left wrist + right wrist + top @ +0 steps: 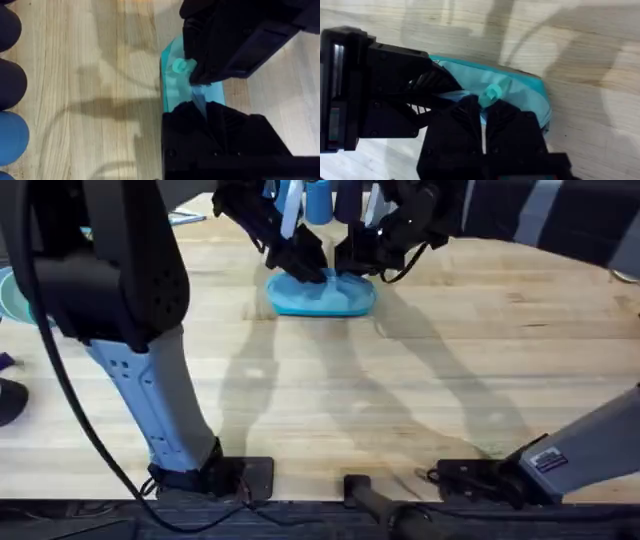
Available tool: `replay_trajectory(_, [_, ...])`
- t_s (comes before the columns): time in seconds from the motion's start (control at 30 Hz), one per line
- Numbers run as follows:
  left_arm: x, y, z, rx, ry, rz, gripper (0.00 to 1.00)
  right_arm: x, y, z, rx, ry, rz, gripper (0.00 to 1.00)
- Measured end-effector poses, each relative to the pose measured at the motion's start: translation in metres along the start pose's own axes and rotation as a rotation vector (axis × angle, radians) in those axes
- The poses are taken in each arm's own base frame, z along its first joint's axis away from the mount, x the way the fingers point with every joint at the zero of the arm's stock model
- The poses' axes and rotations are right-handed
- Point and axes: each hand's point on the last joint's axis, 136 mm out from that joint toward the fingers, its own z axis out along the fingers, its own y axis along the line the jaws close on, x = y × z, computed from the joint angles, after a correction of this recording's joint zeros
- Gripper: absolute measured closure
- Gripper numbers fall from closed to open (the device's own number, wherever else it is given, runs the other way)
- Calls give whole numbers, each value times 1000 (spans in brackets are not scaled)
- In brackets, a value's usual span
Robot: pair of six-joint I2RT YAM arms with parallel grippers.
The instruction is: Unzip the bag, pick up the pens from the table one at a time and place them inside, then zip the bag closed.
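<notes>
The light-blue bag (322, 297) lies on the table (400, 400) at the far middle. Both grippers are down on its top. My left gripper (306, 266) holds the bag's left part, and in the left wrist view its fingers (215, 130) are shut on a fold of the blue fabric (176, 90). My right gripper (356, 260) sits just to the right. In the right wrist view its fingers (465, 120) are shut at the small pale zipper pull (493, 93), which also shows in the left wrist view (180, 65). The pens are out of view.
A blue cylinder (318, 202) stands just behind the bag. Dark and blue rounded objects (10, 135) sit to one side of it. A teal object (10, 295) and a dark one (8, 402) lie at the table's left edge. Bare wood stretches in front.
</notes>
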Motion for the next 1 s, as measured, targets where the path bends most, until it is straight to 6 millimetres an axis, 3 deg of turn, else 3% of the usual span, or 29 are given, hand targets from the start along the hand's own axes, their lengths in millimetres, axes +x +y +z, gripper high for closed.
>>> replay_trajectory(1.0, [-2,0,-2,-2,-21,-4,959,-9,4,-8,0,-14,1,971])
